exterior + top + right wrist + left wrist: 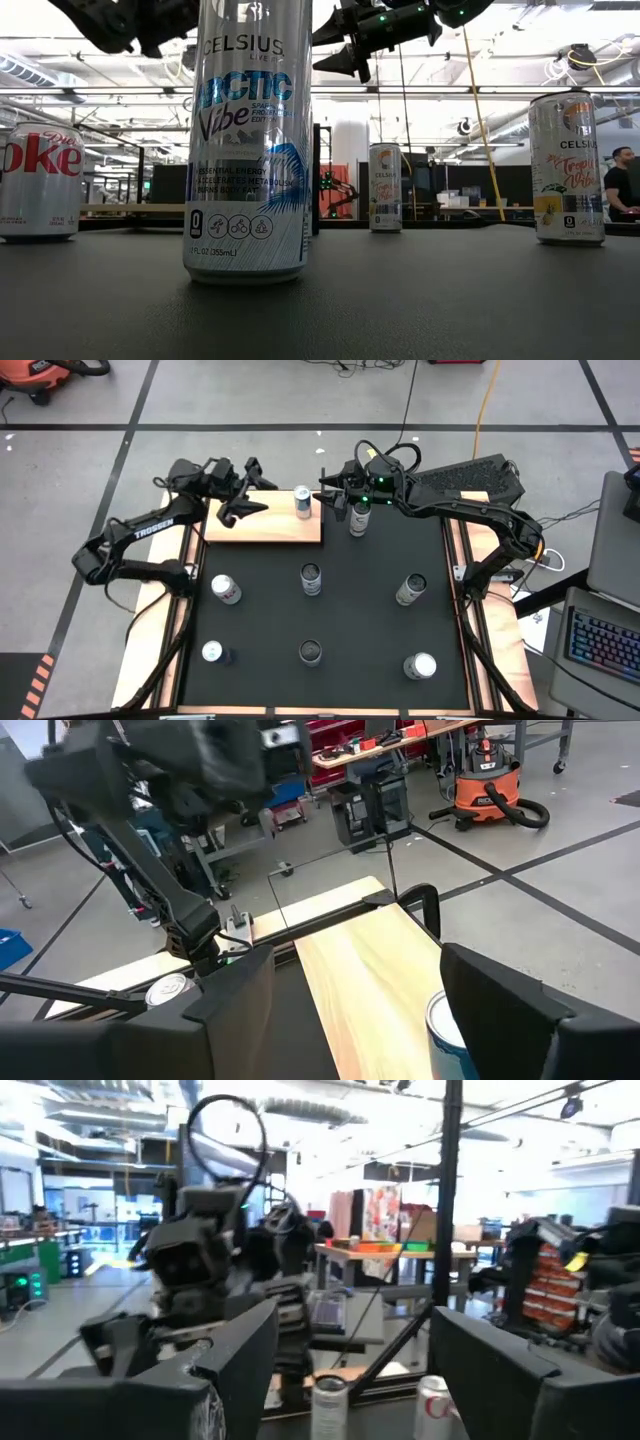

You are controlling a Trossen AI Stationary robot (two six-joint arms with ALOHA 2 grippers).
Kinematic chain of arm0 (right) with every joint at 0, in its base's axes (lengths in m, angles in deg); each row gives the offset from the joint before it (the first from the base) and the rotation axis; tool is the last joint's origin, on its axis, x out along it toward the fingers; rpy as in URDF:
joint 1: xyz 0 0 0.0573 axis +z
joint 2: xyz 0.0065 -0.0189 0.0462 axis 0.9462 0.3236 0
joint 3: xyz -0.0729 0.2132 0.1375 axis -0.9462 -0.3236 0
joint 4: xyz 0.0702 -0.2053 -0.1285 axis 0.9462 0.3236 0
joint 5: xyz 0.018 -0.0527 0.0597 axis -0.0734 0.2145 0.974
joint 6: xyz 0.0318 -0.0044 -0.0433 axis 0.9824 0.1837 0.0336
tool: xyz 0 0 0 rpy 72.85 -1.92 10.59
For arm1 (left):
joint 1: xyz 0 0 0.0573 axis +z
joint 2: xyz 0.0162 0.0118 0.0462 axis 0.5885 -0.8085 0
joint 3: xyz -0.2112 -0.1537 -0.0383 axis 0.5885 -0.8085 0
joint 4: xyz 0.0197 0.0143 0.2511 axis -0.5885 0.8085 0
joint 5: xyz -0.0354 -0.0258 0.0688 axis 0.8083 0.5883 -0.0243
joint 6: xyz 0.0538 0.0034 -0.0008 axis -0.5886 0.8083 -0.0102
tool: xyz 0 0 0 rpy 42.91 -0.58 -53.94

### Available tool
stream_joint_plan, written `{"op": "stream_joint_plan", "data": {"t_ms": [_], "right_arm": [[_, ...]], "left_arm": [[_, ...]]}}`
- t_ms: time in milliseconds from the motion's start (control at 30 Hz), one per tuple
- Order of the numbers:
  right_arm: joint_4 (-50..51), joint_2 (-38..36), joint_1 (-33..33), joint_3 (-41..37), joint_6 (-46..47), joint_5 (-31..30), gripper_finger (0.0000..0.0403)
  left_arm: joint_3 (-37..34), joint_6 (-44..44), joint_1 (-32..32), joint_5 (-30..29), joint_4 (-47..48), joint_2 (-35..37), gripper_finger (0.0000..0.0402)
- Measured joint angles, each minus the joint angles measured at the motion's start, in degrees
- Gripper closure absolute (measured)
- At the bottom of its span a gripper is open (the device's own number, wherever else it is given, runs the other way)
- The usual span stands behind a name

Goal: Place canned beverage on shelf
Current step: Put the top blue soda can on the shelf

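Beside the shelf [262, 520], the right gripper [333, 492] hangs released — better to descend squarely over the can [358, 520] — left gripper [243, 500] also released.

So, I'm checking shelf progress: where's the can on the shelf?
In the high view, the can stands on the shelf's right end, just left of the right gripper.

grey taped floor [90, 420], orange shop vacuum [495, 788]

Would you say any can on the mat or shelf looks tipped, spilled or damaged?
Nothing stands out. One can stands upright on the shelf, another upright just beside its edge, and the six cans on the black mat are all standing; no spill shows.
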Motion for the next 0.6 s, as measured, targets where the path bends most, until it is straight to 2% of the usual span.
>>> {"op": "stream_joint_plan", "data": {"t_ms": [133,600], "right_arm": [[-1.62,0.02,0.00,0.00,0.01,-0.02,0.0135],[-4.40,0.02,-0.08,0.00,-1.55,-0.04,0.0135]], "left_arm": [[0.00,0.31,0.00,2.52,0.65,1.36,0.0141],[0.00,0.29,0.55,3.45,7.34,3.09,0.0141]]}}
